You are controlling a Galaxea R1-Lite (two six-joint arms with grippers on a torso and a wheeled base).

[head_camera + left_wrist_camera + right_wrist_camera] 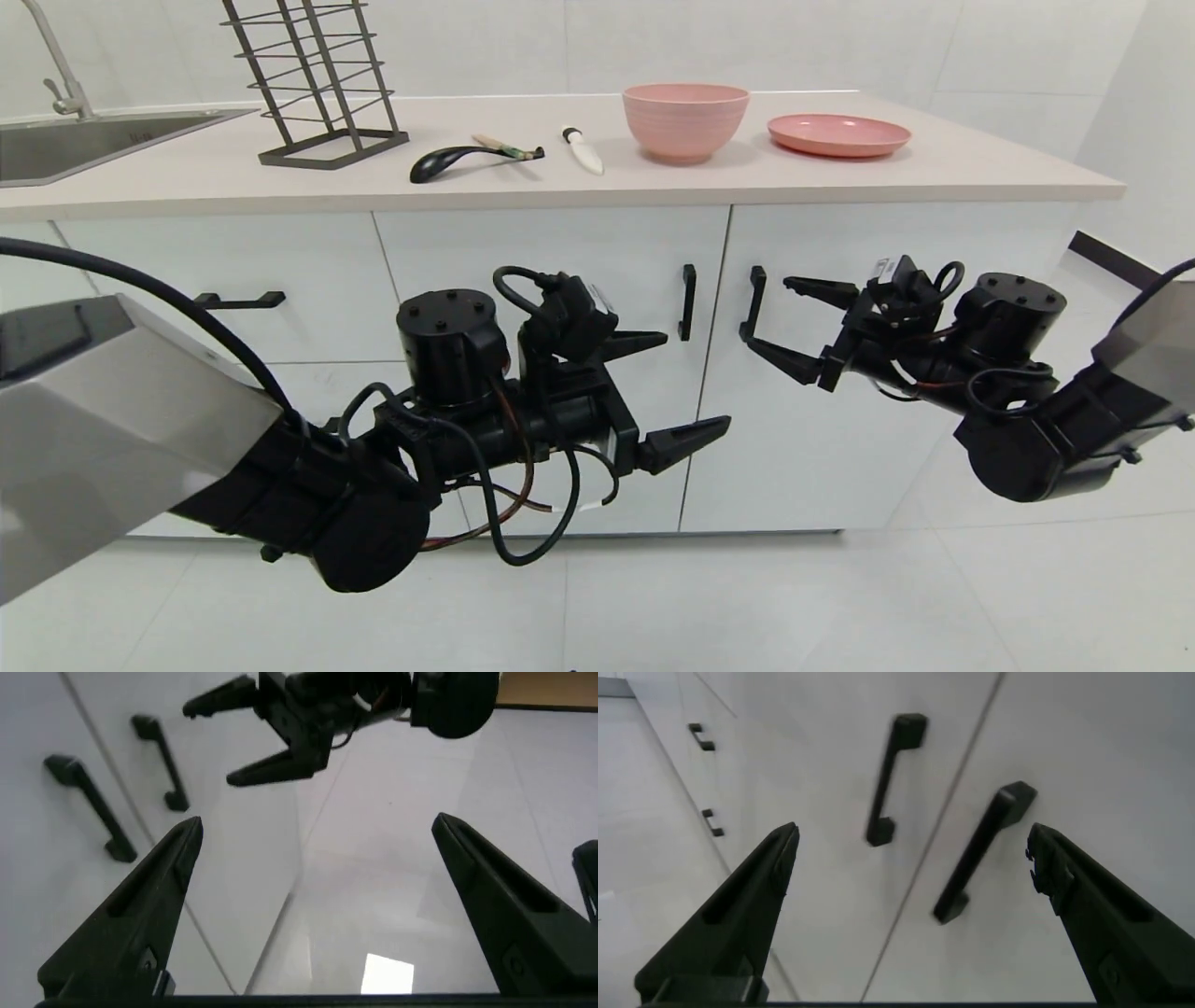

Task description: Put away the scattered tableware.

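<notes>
Right gripper (767, 310) well below pink bowl (685, 121)

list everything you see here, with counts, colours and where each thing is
bowl: 1, pink, counter, beside plate
plate: 1, pink, counter's right end
spoon: 1, black, mid counter
knife: 1, white, left of bowl
wooden-handled utensil: 1, by spoon, kind unclear
rack: 1, dark wire, counter left
sink: 1, steel, far left
cabinet handles: 4, black, white doors
left gripper: 1, black, jaws open, before doors
right gripper: 1, black, jaws open, near handles
</notes>
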